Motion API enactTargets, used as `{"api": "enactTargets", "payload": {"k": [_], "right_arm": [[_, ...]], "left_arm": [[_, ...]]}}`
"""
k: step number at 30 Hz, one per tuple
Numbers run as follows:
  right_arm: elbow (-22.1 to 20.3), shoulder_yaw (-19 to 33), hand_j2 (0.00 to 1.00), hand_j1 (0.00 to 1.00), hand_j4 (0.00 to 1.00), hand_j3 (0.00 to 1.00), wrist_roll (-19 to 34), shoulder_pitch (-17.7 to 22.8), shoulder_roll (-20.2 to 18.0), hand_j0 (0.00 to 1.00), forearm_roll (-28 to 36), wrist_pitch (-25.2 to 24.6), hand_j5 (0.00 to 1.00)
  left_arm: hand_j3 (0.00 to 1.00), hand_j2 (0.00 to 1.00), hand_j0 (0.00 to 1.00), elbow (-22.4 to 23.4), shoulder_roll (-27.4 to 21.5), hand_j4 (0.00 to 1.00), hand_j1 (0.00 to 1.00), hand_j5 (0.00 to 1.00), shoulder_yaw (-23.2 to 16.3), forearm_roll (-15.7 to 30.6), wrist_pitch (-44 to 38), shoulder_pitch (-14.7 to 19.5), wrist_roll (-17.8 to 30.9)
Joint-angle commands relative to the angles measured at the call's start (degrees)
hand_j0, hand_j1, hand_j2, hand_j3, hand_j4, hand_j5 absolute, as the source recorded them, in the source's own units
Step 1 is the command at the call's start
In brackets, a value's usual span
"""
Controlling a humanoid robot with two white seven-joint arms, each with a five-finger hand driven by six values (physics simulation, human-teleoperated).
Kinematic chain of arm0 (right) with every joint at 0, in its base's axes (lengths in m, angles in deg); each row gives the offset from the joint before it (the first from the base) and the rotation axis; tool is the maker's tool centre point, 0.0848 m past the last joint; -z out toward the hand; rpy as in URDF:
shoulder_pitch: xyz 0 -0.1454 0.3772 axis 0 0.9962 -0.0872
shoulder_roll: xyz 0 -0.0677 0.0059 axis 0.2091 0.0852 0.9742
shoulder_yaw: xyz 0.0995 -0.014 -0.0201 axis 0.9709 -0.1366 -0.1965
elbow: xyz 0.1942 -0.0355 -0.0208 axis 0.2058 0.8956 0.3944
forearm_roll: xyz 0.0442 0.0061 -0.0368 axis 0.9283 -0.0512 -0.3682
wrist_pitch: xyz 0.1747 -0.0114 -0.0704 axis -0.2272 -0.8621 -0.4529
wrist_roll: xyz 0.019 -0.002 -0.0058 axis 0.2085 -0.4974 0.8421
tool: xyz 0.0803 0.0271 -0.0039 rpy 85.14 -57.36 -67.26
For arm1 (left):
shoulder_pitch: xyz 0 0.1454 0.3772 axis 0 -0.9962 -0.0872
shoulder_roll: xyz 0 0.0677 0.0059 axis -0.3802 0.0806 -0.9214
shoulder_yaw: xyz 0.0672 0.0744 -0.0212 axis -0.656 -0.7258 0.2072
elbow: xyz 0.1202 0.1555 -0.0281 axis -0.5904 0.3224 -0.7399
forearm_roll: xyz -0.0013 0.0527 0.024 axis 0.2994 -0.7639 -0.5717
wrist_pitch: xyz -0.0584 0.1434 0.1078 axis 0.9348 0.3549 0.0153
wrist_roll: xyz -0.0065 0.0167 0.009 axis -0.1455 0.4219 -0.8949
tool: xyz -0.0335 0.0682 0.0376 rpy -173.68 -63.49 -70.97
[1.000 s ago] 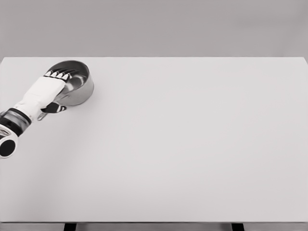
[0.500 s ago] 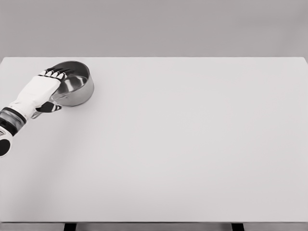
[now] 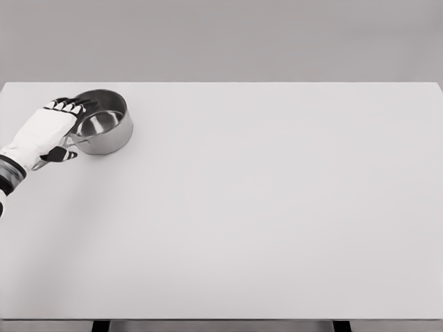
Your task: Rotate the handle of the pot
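A steel pot (image 3: 104, 124) stands at the far left of the white table (image 3: 263, 207). Its handle (image 3: 75, 142) points toward the lower left and runs under my left hand (image 3: 54, 128), so most of it is hidden. The hand lies over the handle beside the pot's left rim. Its dark-tipped fingers (image 3: 66, 105) stretch toward the rim, and the thumb (image 3: 61, 155) is spread out below the handle. I see no finger wrapped around the handle. The left forearm leaves the picture at the left edge. The right arm does not show.
The table's far edge runs just behind the pot, and its left edge is close to my left forearm. Two dark table legs (image 3: 101, 325) show below the front edge.
My left hand has slid left, off the top of the pot to its left rim. The pot now sits level and more of its inside shows.
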Motion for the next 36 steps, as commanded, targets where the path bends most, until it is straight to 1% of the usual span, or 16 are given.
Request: {"api": "enactTargets", "payload": {"k": [1,6,8,16,21,23,24,26,36], "right_arm": [[0.0,0.0,1.00,1.00,1.00,1.00,0.0,0.0,0.0,1.00,0.0,0.0,1.00],[0.1,0.0,1.00,1.00,1.00,1.00,0.0,0.0,0.0,1.00,0.0,0.0,1.00],[0.0,0.0,1.00,1.00,1.00,1.00,0.0,-0.1,0.0,1.00,0.0,0.0,1.00],[0.1,0.0,1.00,1.00,1.00,1.00,0.0,0.0,0.0,1.00,-0.1,0.0,1.00],[0.1,0.0,1.00,1.00,1.00,1.00,0.0,0.0,0.0,1.00,0.0,0.0,1.00],[0.0,0.0,1.00,1.00,1.00,1.00,0.0,0.0,0.0,1.00,0.0,0.0,1.00],[0.0,0.1,1.00,1.00,1.00,1.00,0.0,0.0,0.0,1.00,0.0,0.0,1.00],[0.1,0.0,1.00,1.00,1.00,1.00,0.0,0.0,0.0,1.00,0.0,0.0,1.00],[0.0,0.1,1.00,1.00,1.00,1.00,0.0,0.0,0.0,1.00,0.0,0.0,1.00]], "left_arm": [[1.00,1.00,1.00,0.1,-0.1,1.00,1.00,1.00,0.0,0.0,0.0,0.0,0.0],[1.00,1.00,1.00,-0.1,-1.1,1.00,1.00,1.00,0.4,0.1,0.1,-0.1,0.0],[1.00,1.00,1.00,0.0,-1.1,1.00,1.00,1.00,2.0,0.2,1.2,-0.7,0.0],[1.00,1.00,1.00,0.3,-1.3,1.00,1.00,1.00,2.1,0.1,1.2,-1.0,-0.1],[1.00,1.00,1.00,1.1,-1.4,1.00,1.00,1.00,2.9,0.2,1.3,-1.2,-0.1],[1.00,1.00,1.00,1.8,-1.4,1.00,1.00,1.00,3.8,0.2,1.4,-1.6,-0.2],[1.00,1.00,1.00,1.8,-1.4,1.00,1.00,1.00,4.3,0.2,1.4,-2.3,-0.2],[1.00,1.00,1.00,1.9,-1.3,1.00,1.00,1.00,6.8,0.2,1.4,-3.8,-0.2],[1.00,1.00,1.00,3.4,-1.3,1.00,1.00,1.00,8.6,0.3,3.5,-3.9,-0.9]]}}
